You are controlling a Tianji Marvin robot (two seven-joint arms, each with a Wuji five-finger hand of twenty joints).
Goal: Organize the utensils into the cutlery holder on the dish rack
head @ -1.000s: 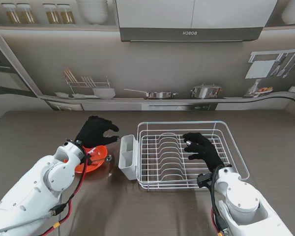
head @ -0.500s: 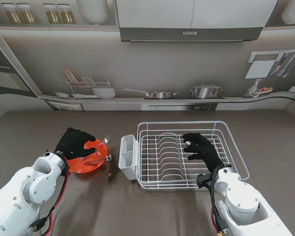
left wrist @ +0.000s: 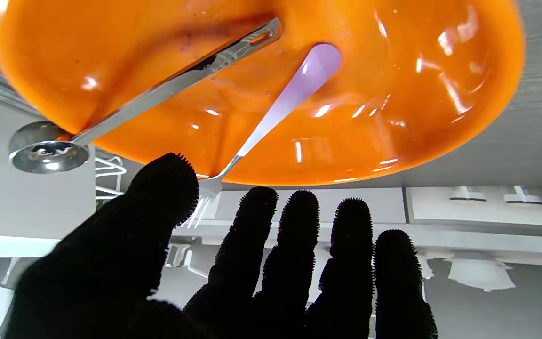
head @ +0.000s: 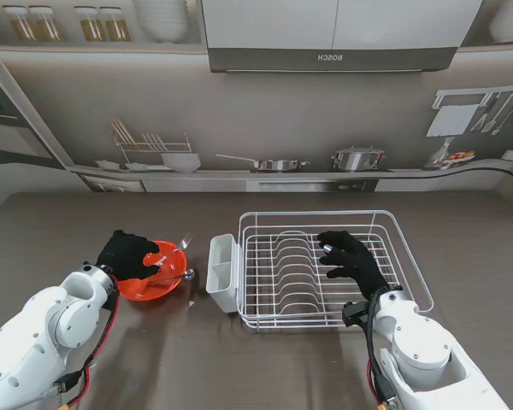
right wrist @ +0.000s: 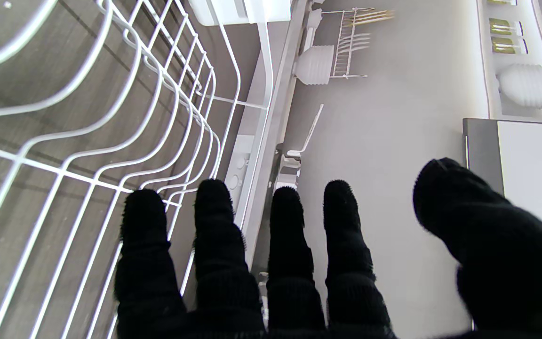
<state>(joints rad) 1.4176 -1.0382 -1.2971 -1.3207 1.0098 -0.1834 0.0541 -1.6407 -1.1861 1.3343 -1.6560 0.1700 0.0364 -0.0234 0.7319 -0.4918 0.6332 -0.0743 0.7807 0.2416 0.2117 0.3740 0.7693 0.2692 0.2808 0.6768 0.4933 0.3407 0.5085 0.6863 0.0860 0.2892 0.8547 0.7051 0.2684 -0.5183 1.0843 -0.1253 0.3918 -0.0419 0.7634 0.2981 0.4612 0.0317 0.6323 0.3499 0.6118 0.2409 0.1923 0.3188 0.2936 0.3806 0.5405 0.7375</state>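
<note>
Well, the biggest thing on the table (head: 60,222) is the white wire dish rack (head: 410,256), standing right of the middle, with its white cutlery holder (head: 223,272) hung on the left end. From the stand's view the holder looks as if it has nothing in it, though its depth is hard to see into.

The right hand (head: 352,260) hovers over the rack's wire ribs, palm facing left, fingers spread and gripping nothing; the wrist view shows the gloved fingers (right wrist: 212,221) apart over the wires (right wrist: 111,117).

Left of the holder, just beside it, sits the orange bowl (head: 158,282). The left hand (head: 128,254) is over the bowl's left rim, fingers loosely apart and nothing held, the thumb (left wrist: 163,188) close to the fork's tines without clearly touching them.

Two utensils lie in the bowl. A steel spoon (left wrist: 158,89) rests with its handle inside and its round end (head: 188,274) sticking out over the rim toward the holder. A fork with a pale lilac handle (left wrist: 294,92) leans beside it, tines (head: 185,242) poking out over the far rim.
</note>
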